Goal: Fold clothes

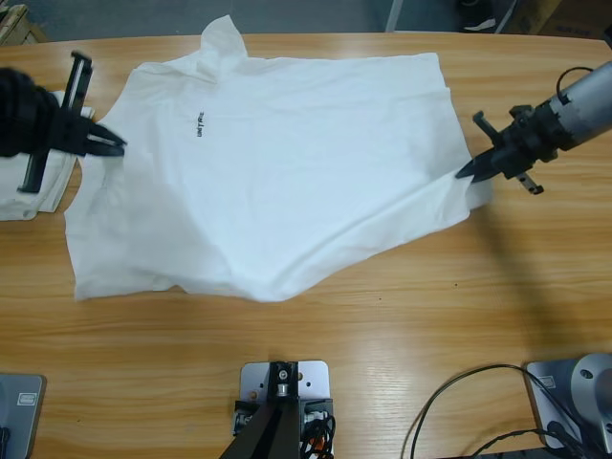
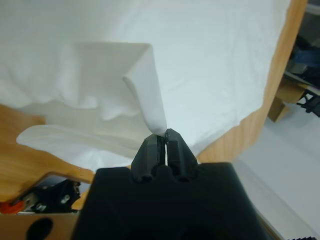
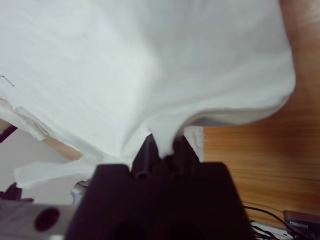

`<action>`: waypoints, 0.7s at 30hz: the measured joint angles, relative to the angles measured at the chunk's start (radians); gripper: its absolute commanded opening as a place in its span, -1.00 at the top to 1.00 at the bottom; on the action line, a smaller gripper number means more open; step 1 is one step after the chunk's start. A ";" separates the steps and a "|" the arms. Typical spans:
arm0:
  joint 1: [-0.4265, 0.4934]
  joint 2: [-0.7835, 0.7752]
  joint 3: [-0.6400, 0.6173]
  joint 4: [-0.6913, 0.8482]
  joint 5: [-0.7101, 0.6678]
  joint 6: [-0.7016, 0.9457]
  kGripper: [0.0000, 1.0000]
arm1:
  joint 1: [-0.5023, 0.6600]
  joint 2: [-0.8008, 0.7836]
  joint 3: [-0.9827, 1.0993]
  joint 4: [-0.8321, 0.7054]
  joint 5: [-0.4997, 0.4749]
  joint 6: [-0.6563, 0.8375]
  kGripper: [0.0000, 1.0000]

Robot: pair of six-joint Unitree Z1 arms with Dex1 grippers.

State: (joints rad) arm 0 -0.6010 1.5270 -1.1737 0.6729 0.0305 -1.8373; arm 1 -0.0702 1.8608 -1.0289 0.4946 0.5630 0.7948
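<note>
A white shirt (image 1: 277,182) with small black chest lettering (image 1: 200,123) is spread across the middle of the wooden table (image 1: 382,335). It is judged light, soft and limp, likely to sag and crease wherever unsupported, so it is best taken by its edges. The left gripper (image 2: 166,134) is closed on a pinch of fabric at the shirt's collar end, the arm raised and angled down. The right gripper (image 3: 165,145) is clamped on the hem at the opposite end, its arm angled down. Folded white cloth (image 1: 33,191) lies beside the shirt's collar end.
</note>
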 measured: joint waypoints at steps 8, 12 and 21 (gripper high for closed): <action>0.125 0.107 -0.104 0.000 -0.046 0.103 1.00 | -0.024 0.024 -0.053 0.052 -0.014 0.000 1.00; 0.141 0.141 -0.112 0.000 -0.046 0.128 1.00 | -0.037 0.041 -0.054 0.075 -0.049 0.000 1.00; 0.227 0.161 -0.197 0.005 -0.046 0.234 1.00 | -0.047 0.050 -0.055 0.085 -0.056 -0.001 1.00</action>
State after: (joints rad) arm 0 -0.3737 1.6876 -1.3712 0.6782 -0.0159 -1.6032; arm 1 -0.1171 1.9109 -1.0838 0.5794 0.5075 0.7939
